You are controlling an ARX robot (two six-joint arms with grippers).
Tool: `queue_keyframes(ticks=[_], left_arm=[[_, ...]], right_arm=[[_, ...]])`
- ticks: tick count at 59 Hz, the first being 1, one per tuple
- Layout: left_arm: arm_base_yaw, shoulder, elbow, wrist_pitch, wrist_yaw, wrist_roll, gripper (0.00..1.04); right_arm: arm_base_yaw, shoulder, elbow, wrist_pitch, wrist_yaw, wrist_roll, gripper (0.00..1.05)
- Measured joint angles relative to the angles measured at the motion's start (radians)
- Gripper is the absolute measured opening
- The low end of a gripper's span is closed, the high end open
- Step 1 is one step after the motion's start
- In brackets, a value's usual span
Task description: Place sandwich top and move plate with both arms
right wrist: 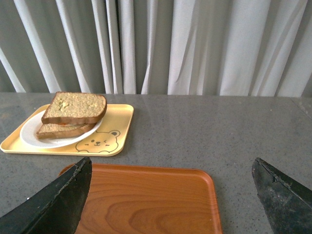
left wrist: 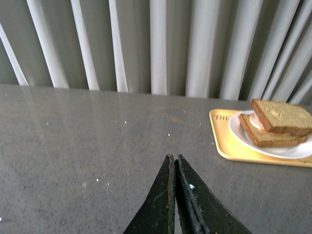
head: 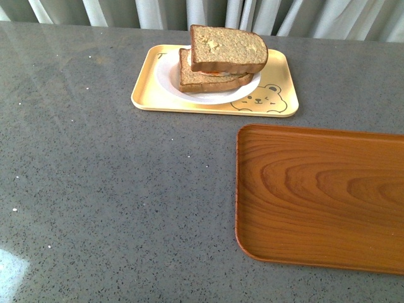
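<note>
No legible text, labels, brands or numbers anywhere. Clearest marking: bear-face drawing on yellow tray (head: 264,100), near corner beside plate (head: 169,79); no lettering with it.

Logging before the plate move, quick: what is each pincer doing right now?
Left pincer: closed, holding nothing, above the table.
Right pincer: open wide, empty, above the wooden tray.

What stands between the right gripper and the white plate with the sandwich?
Only the wooden tray lies below the path, flat and empty. Beyond it the plate sits on the yellow tray. The right gripper is open.
</note>
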Motion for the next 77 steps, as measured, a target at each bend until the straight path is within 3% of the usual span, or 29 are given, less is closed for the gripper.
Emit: queue_keyframes(ticks=[14,49,77], left_arm=[[0.000,-0.002,0.000,-0.006,0.000,-0.001,0.02],[0.000,-0.003,0.000,-0.006,0.000,0.000,0.97],[0.000,-0.003,0.000,-0.006,0.000,0.002,0.96]], right_arm=[[0.000,0.000,0.000,0.000,0.000,0.000,0.96],[0.000,0.000,0.000,0.000,0.000,0.000,0.96],[0.000,0.000,0.000,0.000,0.000,0.000,0.96]])
